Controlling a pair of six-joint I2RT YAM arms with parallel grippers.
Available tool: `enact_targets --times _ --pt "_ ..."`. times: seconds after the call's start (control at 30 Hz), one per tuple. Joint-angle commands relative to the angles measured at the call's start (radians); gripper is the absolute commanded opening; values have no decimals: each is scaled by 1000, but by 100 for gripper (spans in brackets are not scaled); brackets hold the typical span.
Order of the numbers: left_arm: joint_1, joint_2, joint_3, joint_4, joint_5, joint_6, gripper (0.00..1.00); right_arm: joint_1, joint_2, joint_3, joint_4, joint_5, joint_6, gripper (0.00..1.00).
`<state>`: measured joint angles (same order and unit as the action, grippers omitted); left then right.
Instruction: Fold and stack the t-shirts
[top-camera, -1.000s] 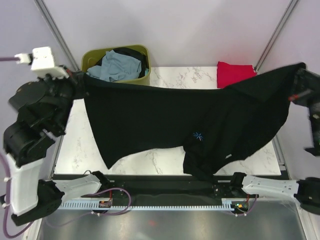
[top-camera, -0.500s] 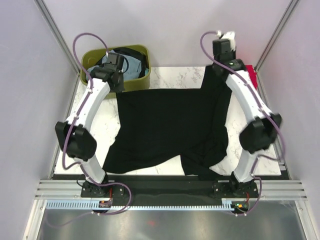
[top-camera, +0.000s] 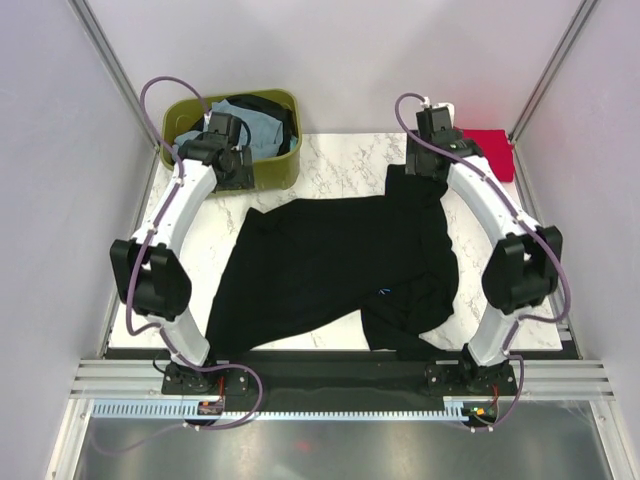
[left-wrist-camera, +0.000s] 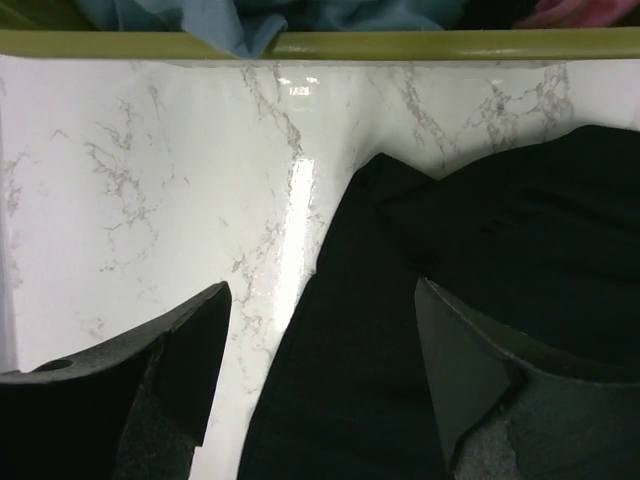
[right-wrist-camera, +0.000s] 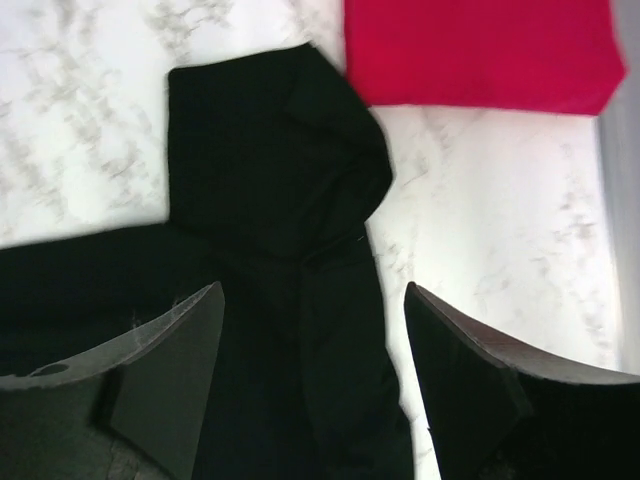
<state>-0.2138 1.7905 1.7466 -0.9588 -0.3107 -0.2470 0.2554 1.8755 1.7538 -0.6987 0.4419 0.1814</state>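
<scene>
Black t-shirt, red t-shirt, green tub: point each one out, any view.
black t-shirt (top-camera: 330, 260), top external view, middle of the spread body panel
red t-shirt (right-wrist-camera: 480, 50), right wrist view, centre of the folded cloth
green tub (left-wrist-camera: 400, 44), left wrist view, bare stretch of its near rim

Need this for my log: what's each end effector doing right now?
Left end effector: open, holding nothing.
Right end effector: open, holding nothing.

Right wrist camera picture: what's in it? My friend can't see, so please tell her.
A black t-shirt lies rumpled on a white marble table, one corner reaching up near a red t-shirt at the top right. The right gripper hangs above the black cloth, its two dark fingers spread open and holding nothing.
</scene>
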Motion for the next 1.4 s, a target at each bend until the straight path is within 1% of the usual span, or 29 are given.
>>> enact_targets --times 0.0,0.03,0.07,0.13,0.17,0.27,0.3,0.37,0.4,0.47,0.5,0.53,0.57,0.6,0.63,0.67,0.7,0.73,0.77,0.8,0.83,0.93,1.0,1.03,1.17,1.2,1.27,1.33,1.37 --pt "-13 -100 -113 135 67 -90 81 -5 -93 -161 129 -211 90 80" --pt "-21 -111 -177 156 70 -104 80 -5 -101 -193 145 -253 107 79" --pt "-25 -123 -205 182 71 -116 79 -5 -102 -242 163 -349 119 78" --pt "-30 -126 -251 239 85 -147 78 -5 -111 -292 243 -440 153 77" --pt "-30 -125 -252 255 93 -153 77 -2 -111 -319 270 -527 161 77" --pt "-42 -111 -227 314 140 -150 74 4 -64 -280 327 -607 197 77" --pt "-53 -106 -211 336 188 -137 74 5 -49 -261 323 -652 205 76" --pt "-111 -71 -145 391 240 -98 75 10 -26 -232 321 -672 234 74" --pt "-136 -37 -62 400 267 -57 76 11 -29 -235 323 -675 242 74" --pt "-208 100 57 404 292 10 77 19 -61 -267 323 -672 248 73" --pt "-226 154 188 401 306 24 78 21 -81 -289 323 -667 250 73" --pt "-254 276 262 393 306 29 78 22 -135 -318 324 -645 250 74" --pt "-262 335 339 370 340 25 79 22 -168 -386 321 -629 250 73" --pt "-263 393 479 358 361 8 80 22 -208 -425 320 -612 245 74" --pt "-256 512 546 350 381 -17 80 22 -290 -509 318 -582 240 74" --pt "-250 561 606 345 407 -59 80 22 -336 -551 311 -560 234 74" --pt "-246 613 699 347 397 -76 80 22 -386 -589 305 -546 233 74" --pt "-240 653 737 348 377 -90 80 22 -479 -626 300 -539 231 75" --pt "-236 720 769 353 342 -110 80 22 -525 -690 295 -539 230 75" --pt "-231 740 796 376 331 -115 81 22 -570 -715 280 -540 228 75" --pt "-216 751 795 396 322 -118 81 25 -646 -755 271 -552 227 76" --pt "-171 761 780 410 260 -136 81 31 -757 -781 229 -552 228 77" --pt "-139 718 730 405 220 -152 82 38 -786 -783 206 -554 227 77" --pt "-96 699 706 404 219 -153 82 39 -797 -778 202 -554 224 78" --pt "19 607 592 371 174 -124 82 42 -756 -763 196 -542 216 77" --pt "69 578 573 362 180 -120 82 42 -731 -761 197 -543 214 77" --pt "109 541 526 356 223 -110 81 47 -708 -761 218 -540 219 76" --pt "135 491 466 345 149 -106 83 51 -687 -766 237 -542 222 76" --pt "143 475 447 341 139 -107 84 53 -678 -764 246 -545 224 76"
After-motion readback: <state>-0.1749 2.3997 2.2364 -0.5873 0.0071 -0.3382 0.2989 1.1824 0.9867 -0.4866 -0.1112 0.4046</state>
